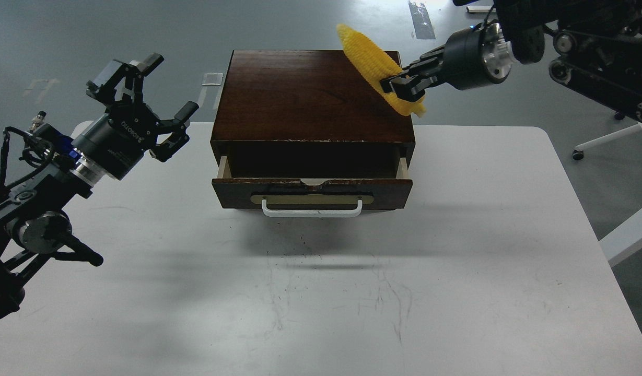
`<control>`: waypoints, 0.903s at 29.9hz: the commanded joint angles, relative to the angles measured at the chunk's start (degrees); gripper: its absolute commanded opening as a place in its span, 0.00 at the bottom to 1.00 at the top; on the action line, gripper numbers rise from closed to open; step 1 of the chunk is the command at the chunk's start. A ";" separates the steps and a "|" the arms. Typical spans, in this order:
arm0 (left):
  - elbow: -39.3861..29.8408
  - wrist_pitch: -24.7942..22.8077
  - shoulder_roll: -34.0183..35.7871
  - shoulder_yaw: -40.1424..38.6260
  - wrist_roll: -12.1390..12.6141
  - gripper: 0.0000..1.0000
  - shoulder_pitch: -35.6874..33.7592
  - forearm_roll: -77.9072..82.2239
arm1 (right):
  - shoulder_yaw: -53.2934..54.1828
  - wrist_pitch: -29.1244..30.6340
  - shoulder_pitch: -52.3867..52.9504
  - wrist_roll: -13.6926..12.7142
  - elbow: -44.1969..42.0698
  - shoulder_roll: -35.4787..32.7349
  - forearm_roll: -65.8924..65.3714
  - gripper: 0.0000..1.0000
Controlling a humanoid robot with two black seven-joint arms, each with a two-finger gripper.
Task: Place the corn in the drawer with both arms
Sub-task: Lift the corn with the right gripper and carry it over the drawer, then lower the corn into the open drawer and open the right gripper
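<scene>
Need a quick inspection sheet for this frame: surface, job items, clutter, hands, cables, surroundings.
Surface: white table, scuffed and scratched near the front.
Job's things: drawer pulled partly open, its inside in shadow; corn held in the air over the cabinet's right rear corner.
Clutter: nothing seen.
Hands: right hand shut on the corn near its lower end; left hand open, empty, left of the cabinet.
Cables: black cable loops along the left arm near the wrist, off the table.
Surroundings: grey floor with tape marks; white chair base at right.
</scene>
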 commanded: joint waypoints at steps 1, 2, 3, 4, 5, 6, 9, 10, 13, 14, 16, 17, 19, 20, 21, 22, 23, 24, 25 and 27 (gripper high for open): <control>-0.05 -0.02 0.05 -0.09 0.00 0.99 0.00 0.00 | -1.57 -0.04 4.17 1.99 2.67 3.20 -4.69 0.16; -0.05 -0.02 0.05 -0.09 0.00 0.99 0.00 0.00 | -1.92 -0.04 5.40 1.99 4.24 3.90 -5.74 0.16; -0.05 -0.02 0.05 -0.09 0.00 0.99 0.00 0.00 | -2.10 -0.04 6.02 1.99 5.13 4.26 -6.10 0.16; -0.05 -0.02 0.05 -0.17 0.00 0.99 0.00 0.00 | -2.71 -0.04 7.07 1.99 6.97 4.96 -6.63 0.16; -0.05 -0.02 -0.04 -0.35 0.00 0.99 0.00 0.00 | -3.58 -0.04 8.04 1.99 8.81 5.40 -7.42 0.16; 0.04 -0.02 -0.04 -0.44 0.00 0.99 0.00 0.00 | -3.94 -0.04 8.57 1.99 9.70 5.67 -7.86 0.16; -0.05 0.07 -0.04 -0.44 0.00 0.99 0.00 0.00 | -5.70 -0.04 9.37 1.99 11.47 6.90 -11.19 0.16; -0.05 0.07 -0.04 -0.44 0.00 0.99 0.00 0.00 | -6.49 -0.04 9.28 1.99 11.47 7.59 -13.55 0.16; 0.04 0.07 -0.04 -0.44 0.00 0.99 0.00 0.00 | -7.72 -0.13 8.76 1.99 11.47 9.09 -18.31 0.16; 0.04 0.07 0.04 -0.44 0.00 0.99 0.00 0.00 | -7.72 -0.13 8.58 1.99 11.47 9.36 -19.02 0.16; -0.05 -0.02 0.13 -0.44 0.00 0.99 0.00 0.00 | -7.72 -0.30 8.49 1.99 11.38 9.88 -20.77 0.16; 0.04 -0.02 0.22 -0.53 0.00 0.99 0.00 0.00 | -7.72 -0.83 8.23 1.99 11.29 10.24 -21.48 0.16; -0.05 -0.02 0.22 -0.53 0.00 0.99 0.00 0.00 | -7.90 -1.36 7.79 1.99 11.29 10.76 -22.44 0.16; 0.04 -0.02 0.22 -0.53 0.00 0.99 0.00 0.00 | -7.99 -1.44 7.44 1.99 11.29 10.85 -22.97 0.16; -0.05 -0.02 0.22 -0.53 0.00 0.99 0.00 0.00 | -7.99 -1.45 7.09 1.99 11.29 10.94 -23.59 0.16; -0.05 -0.02 0.22 -0.53 0.00 0.99 0.00 0.00 | -8.25 -1.45 6.39 1.99 11.20 11.29 -24.73 0.17; 0.04 0.07 0.22 -0.61 0.00 0.99 0.00 0.00 | -8.34 -1.45 6.12 1.99 11.12 11.64 -25.09 0.17; -0.05 0.07 0.22 -1.14 0.00 0.99 0.00 0.00 | -8.43 -1.45 5.77 1.99 10.68 11.99 -25.35 0.18; 0.04 0.07 0.22 -1.58 0.00 0.99 0.00 -0.09 | -8.34 -1.53 5.59 1.99 9.98 12.17 -25.35 0.18; 0.04 0.07 0.22 -1.58 0.00 0.99 0.17 0.00 | -8.34 -1.53 5.41 1.99 9.62 12.17 -25.35 0.19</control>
